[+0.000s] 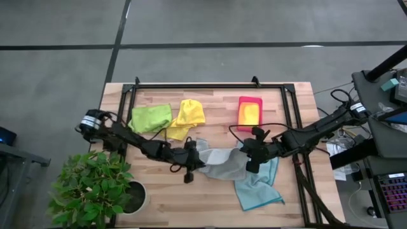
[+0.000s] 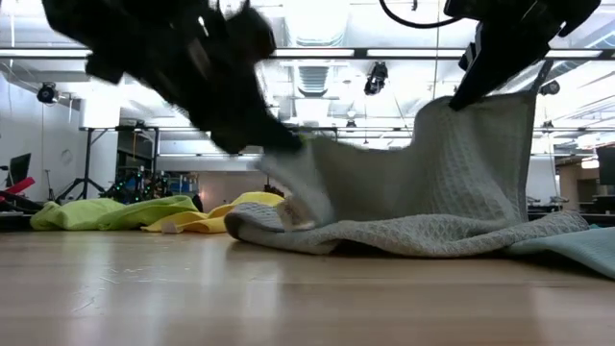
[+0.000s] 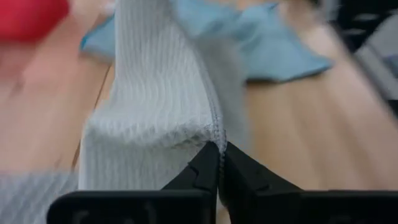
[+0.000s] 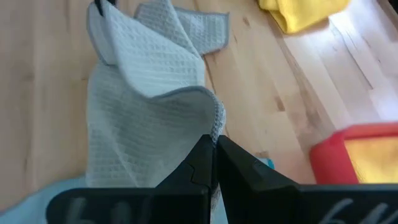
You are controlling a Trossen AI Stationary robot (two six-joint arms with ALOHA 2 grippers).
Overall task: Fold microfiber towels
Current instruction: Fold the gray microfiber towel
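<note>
Over the table (image 1: 191, 203), both jaws pinch the grey towel (image 1: 222, 164).

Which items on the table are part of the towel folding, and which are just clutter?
Part of the job:
- grey towel, pinched at opposite edges by the left gripper and right gripper, both shut on it
- light blue towel, partly under the grey one
- lime green towel
- yellow towel

Just lying about:
- red tray, something yellow in it
- potted plant at the table corner

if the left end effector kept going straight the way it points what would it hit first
Probably the grey towel it is pinching, which fills its forward view; past that lies the light blue towel. Depth is unclear, so this is a guess.
</note>
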